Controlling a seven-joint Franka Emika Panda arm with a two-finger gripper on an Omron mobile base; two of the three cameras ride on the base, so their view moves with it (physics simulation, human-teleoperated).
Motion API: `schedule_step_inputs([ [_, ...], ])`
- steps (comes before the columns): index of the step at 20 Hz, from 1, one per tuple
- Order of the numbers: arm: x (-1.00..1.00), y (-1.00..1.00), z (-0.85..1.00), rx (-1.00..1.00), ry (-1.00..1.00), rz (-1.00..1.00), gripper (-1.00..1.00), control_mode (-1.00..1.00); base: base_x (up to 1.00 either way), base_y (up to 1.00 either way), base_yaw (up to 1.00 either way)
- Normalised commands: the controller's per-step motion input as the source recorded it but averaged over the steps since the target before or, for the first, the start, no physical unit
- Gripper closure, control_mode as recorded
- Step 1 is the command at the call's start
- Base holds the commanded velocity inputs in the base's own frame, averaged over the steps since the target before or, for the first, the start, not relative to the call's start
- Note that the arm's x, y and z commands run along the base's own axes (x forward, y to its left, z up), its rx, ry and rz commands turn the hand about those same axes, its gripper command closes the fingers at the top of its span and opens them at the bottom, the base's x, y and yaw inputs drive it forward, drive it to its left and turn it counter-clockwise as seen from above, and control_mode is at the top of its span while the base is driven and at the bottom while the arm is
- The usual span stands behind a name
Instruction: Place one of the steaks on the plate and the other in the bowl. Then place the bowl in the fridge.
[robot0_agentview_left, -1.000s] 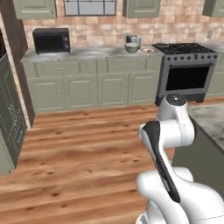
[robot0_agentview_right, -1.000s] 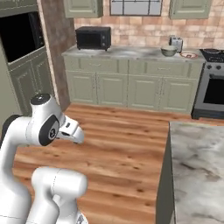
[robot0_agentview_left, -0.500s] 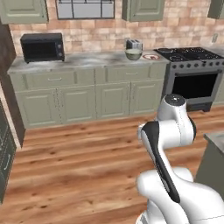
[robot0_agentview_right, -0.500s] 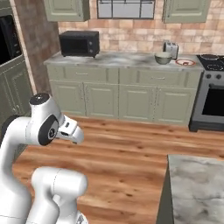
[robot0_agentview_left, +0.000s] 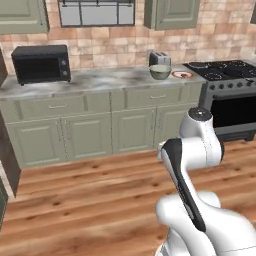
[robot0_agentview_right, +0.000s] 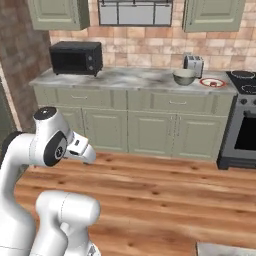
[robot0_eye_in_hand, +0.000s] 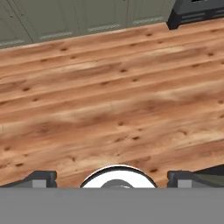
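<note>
The pale grey-green bowl (robot0_agentview_left: 160, 71) (robot0_agentview_right: 184, 76) stands on the far counter in front of a toaster. Just right of it lies the red-rimmed plate (robot0_agentview_left: 181, 75) (robot0_agentview_right: 212, 82). A small reddish patch sits in the plate's middle, too small to tell if it is one of the steaks. The fridge is out of view. In the hand view my gripper (robot0_eye_in_hand: 113, 178) hangs over the wooden floor (robot0_eye_in_hand: 109, 96), pointing down. Its two dark fingertips (robot0_eye_in_hand: 41, 177) stand far apart with nothing between them. The counter is well beyond the arm (robot0_agentview_left: 192, 150).
A black microwave (robot0_agentview_left: 41, 62) (robot0_agentview_right: 76, 57) sits at the counter's left end. The toaster (robot0_agentview_left: 159, 57) (robot0_agentview_right: 193, 63) stands behind the bowl. A stove (robot0_agentview_left: 222, 70) (robot0_agentview_right: 245, 75) with a dark oven door adjoins the counter on the right. Green cabinet doors (robot0_agentview_right: 150, 132) line the counter front.
The whole picture has shifted: the base has driven and turned, so the counter with bowl and plate is nearer and more central. The arm's pose looks unchanged and the gripper stays open.
</note>
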Motion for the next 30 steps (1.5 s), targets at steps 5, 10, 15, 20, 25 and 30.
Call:
schedule_step_inputs([
  [5,0.00,0.00,0.00,0.00,0.00,0.00,-1.00,1.00,1.00,0.02,-0.05],
  [10,0.00,0.00,0.00,0.00,0.00,0.00,-1.00,1.00,1.00,0.00,-0.04],
  [15,0.00,0.00,0.00,0.00,0.00,0.00,-1.00,1.00,1.00,-0.07,0.00],
  [20,0.00,0.00,0.00,0.00,0.00,0.00,-1.00,1.00,1.00,-0.07,-0.03],
  [25,0.00,0.00,0.00,0.00,0.00,0.00,-1.00,1.00,1.00,-0.56,0.01],
  [30,0.00,0.00,0.00,0.00,0.00,0.00,-1.00,1.00,1.00,-1.00,0.01],
])
